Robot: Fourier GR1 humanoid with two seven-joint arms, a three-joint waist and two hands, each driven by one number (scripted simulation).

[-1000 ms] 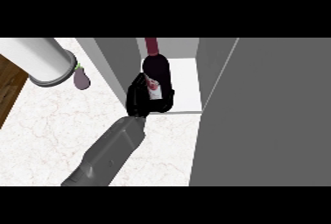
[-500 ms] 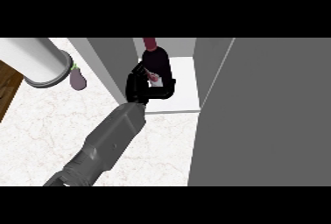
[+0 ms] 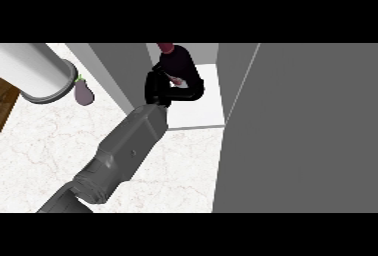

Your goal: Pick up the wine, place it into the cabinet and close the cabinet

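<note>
Left hand (image 3: pixel 164 89) has pushed deeper into the cabinet (image 3: pixel 201 113); fingers (image 3: pixel 193 94) curled round the wine (image 3: pixel 179 62) (dark bottle).

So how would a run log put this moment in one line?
hand: curled round wine | wine: inside cabinet | door: open

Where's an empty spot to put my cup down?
The marble counter is bare left of the forearm, below the eggplant. A smaller bare patch sits between the forearm and the open cabinet door. The cabinet shelf is crowded: the robot hand holds the wine bottle there.
</note>
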